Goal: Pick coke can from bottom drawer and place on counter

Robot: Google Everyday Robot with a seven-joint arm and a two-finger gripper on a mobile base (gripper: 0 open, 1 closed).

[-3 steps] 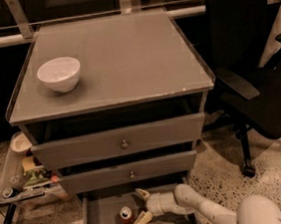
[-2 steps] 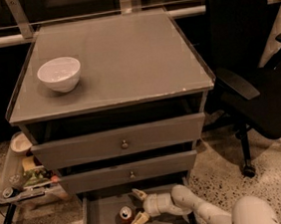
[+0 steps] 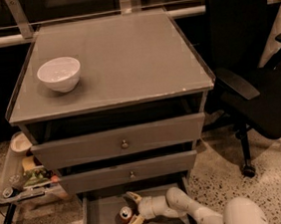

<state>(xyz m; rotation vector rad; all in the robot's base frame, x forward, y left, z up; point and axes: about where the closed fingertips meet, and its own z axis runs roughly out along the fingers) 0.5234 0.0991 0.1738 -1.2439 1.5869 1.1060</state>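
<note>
Coke can (image 3: 126, 214) stands upright on floor of bottom drawer (image 3: 103, 222). Gripper (image 3: 129, 213) is down in the drawer w/ fingers spread wide, can btwn them, not clamped. Counter (image 3: 124, 55) holds white bowl (image 3: 59, 73) at left.

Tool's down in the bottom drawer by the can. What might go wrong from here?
1. The tool is open, straddling the can; closing off-centre might tip it or push it along the bottom drawer floor.
2. The can stands close under the middle drawer front; a straight lift may clip it.
3. The bowl sits on the counter's left; a placement there may hit it.
</note>
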